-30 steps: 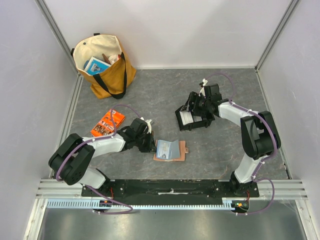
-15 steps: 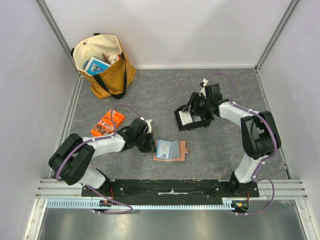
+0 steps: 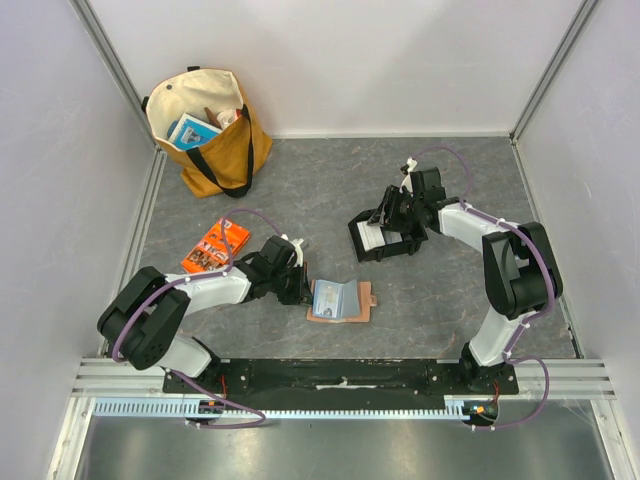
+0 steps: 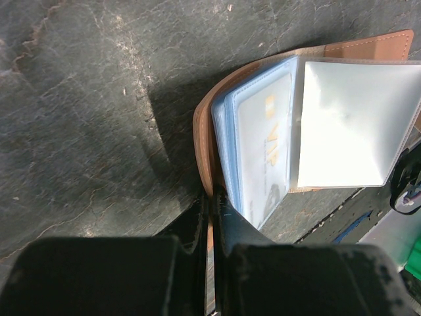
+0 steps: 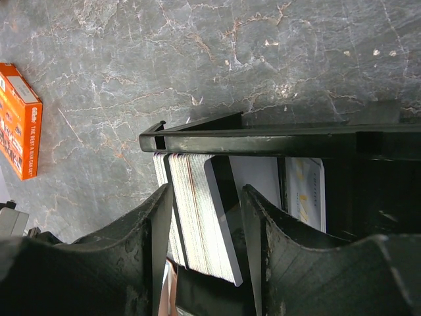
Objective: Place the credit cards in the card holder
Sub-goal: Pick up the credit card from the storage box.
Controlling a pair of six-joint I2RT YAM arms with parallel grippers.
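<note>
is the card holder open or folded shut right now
Open: the card holder lies spread out, its light-blue slotted inner face and clear sleeves facing up, with the left claw pinching one edge.

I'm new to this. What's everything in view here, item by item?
table: one, grey marbled, under everything
tote bag: one, mustard and cream, far left corner
orange packet: one, orange, left of centre
card holder: one, tan with light-blue inside, open, near centre
black tray: one, black, right of centre
credit cards: one stack, pale, in the tray
left pincer: one, black, shut on the card holder's edge
right pincer: one, black, open astride the cards
</note>
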